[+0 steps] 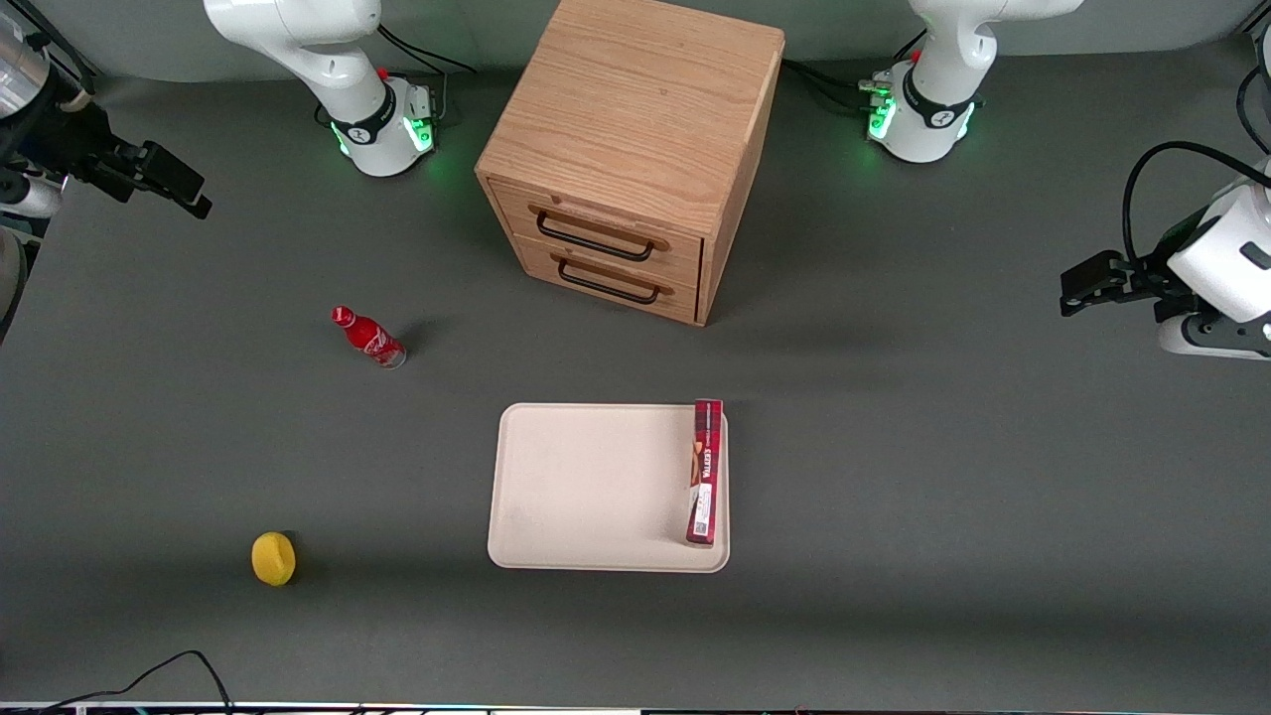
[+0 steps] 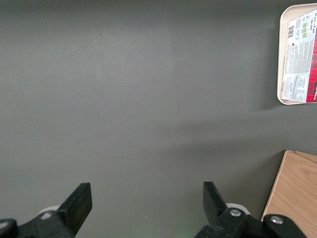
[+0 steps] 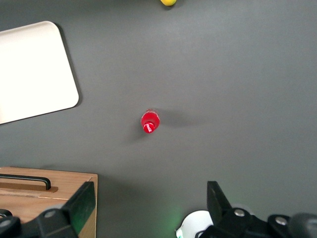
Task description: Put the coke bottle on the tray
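The coke bottle (image 1: pixel 367 338) is a small red bottle with a red cap. It stands upright on the grey table, between the tray and the working arm's end. In the right wrist view the coke bottle (image 3: pixel 150 122) shows from above, cap up. The cream-beige tray (image 1: pixel 586 497) lies flat near the middle of the table, nearer the front camera than the bottle, and also shows in the right wrist view (image 3: pixel 29 69). My gripper (image 1: pixel 189 194) hangs high toward the working arm's end, farther from the front camera than the bottle. In the wrist view the gripper (image 3: pixel 148 201) is open and empty, well apart from the bottle.
A long flat red box (image 1: pixel 705 472) lies on the tray along its edge toward the parked arm. A wooden two-drawer cabinet (image 1: pixel 635 149) stands farther from the camera than the tray. A yellow round object (image 1: pixel 273 558) sits near the table's front edge.
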